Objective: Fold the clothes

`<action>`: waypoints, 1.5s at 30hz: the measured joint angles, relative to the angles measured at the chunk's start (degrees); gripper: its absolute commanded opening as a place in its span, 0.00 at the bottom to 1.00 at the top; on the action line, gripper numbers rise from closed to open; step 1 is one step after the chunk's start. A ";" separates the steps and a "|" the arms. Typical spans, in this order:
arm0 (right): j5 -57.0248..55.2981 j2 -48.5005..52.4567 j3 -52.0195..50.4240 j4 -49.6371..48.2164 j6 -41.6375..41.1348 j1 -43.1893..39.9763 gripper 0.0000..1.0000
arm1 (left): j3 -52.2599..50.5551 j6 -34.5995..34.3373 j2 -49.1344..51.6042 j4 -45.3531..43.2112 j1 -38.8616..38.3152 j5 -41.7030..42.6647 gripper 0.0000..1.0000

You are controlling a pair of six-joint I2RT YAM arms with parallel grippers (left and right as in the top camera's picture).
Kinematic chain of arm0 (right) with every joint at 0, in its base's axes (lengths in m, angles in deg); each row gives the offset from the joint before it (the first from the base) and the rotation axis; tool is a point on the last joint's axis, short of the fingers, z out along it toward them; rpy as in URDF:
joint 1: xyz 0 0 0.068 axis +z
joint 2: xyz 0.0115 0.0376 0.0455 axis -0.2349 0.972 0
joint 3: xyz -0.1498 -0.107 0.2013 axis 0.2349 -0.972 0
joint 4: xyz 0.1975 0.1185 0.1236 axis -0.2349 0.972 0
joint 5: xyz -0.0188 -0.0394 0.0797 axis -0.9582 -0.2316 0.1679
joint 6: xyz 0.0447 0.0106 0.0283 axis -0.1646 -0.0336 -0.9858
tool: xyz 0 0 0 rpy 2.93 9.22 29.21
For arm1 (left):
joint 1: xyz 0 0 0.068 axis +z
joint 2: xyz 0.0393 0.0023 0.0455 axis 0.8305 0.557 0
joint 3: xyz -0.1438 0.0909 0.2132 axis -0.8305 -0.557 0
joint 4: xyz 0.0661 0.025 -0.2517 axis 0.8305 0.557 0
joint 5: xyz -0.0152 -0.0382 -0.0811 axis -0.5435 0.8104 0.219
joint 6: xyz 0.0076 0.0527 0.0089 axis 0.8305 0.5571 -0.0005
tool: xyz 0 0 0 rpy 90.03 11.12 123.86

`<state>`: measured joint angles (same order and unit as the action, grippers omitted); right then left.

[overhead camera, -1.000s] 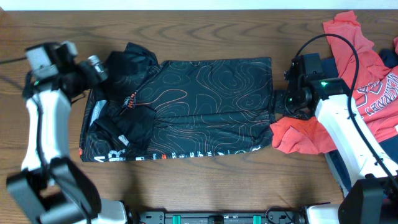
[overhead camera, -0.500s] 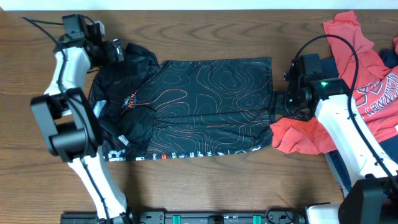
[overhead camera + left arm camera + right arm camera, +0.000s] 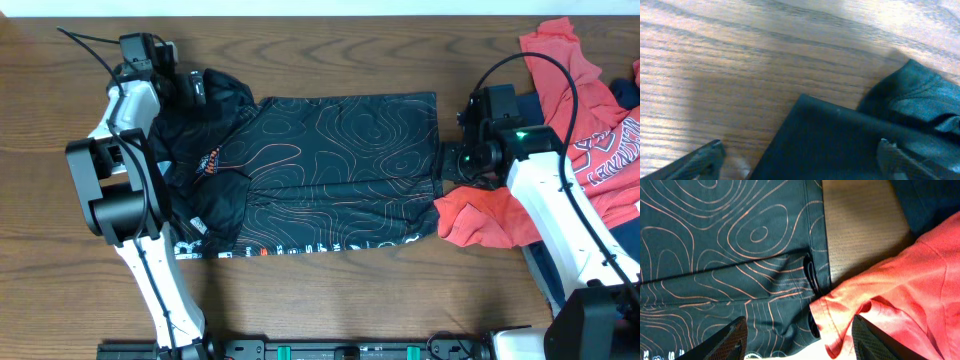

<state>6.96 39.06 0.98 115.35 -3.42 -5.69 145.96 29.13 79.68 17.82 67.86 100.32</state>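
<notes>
The black jersey [image 3: 330, 170] with wavy contour lines lies spread across the table's middle, its left part folded and bunched. My left gripper [image 3: 192, 86] is open at the jersey's far left corner. In the left wrist view its jaws [image 3: 801, 155] straddle the edge of the dark fabric [image 3: 840, 145]. My right gripper [image 3: 452, 163] is open at the jersey's right edge. In the right wrist view its jaws [image 3: 799, 330] span the jersey hem [image 3: 740, 255] and a red tee's edge [image 3: 890, 305].
The red tee [image 3: 590, 120] lies heaped at the right, with one part [image 3: 480, 218] touching the jersey's right edge. A navy garment [image 3: 627, 92] shows at the far right edge. Bare wooden table [image 3: 350, 290] runs along the front.
My left arm has swung from the left side to the jersey's far left corner. The right arm and the clothes have not moved.
</notes>
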 measured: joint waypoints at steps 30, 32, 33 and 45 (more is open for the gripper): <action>0.00 2.84 0.52 -2.43 3.39 0.00 0.57 | 0.83 -3.10 -0.74 7.87 -3.41 1.29 0.09; 0.04 5.92 2.29 -2.60 4.02 0.00 0.57 | 0.81 -3.91 -1.53 9.88 -3.30 1.29 0.09; -0.02 7.41 3.48 -2.91 4.24 0.00 0.57 | 0.81 -4.09 -2.14 10.54 -3.21 1.29 0.09; -0.70 27.54 17.86 -26.58 4.37 0.00 0.61 | 0.81 -9.38 -8.81 16.61 -2.86 1.27 0.06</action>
<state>6.26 66.60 18.83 88.77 0.96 -5.69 146.77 19.76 70.87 34.43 64.99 101.59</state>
